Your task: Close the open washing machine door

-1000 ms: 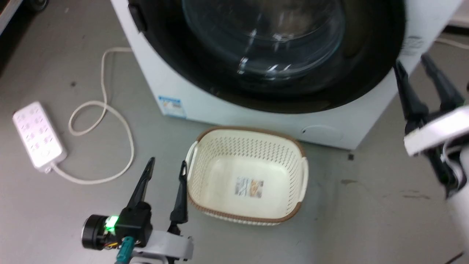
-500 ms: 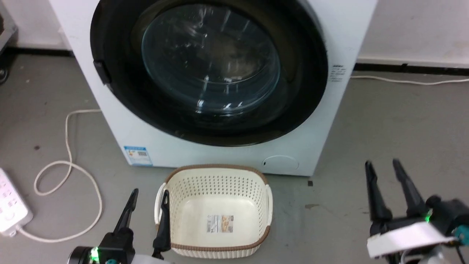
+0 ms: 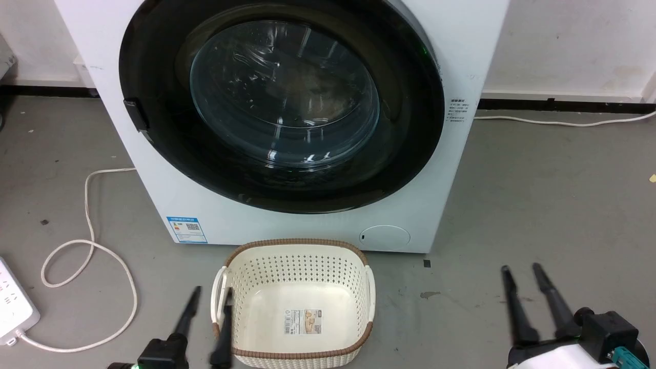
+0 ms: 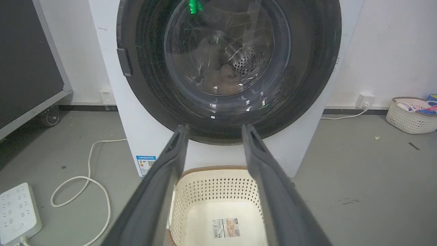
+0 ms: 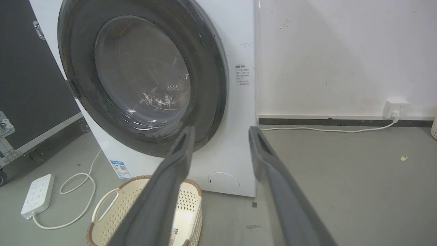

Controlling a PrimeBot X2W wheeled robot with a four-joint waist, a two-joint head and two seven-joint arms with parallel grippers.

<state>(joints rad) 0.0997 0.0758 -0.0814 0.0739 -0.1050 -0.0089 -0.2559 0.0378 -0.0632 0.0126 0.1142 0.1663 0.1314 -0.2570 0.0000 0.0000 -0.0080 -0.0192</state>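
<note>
You faced the washing machine (image 3: 287, 228), the door (image 3: 154, 164) in its front, with the basket (image 3: 295, 241) just before it. The power strip (image 3: 13, 307) lay on the floor (image 3: 538, 195) far left

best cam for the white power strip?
Right wrist view: the power strip is whole and unobstructed. Head view crops it at the left edge; left wrist view squeezes it into the bottom-left corner, slightly clipped.

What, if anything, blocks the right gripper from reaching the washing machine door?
Probably reachable, yes: the right gripper, open and empty, has only floor between it and the washing machine door; the basket sits off to its left.
</note>
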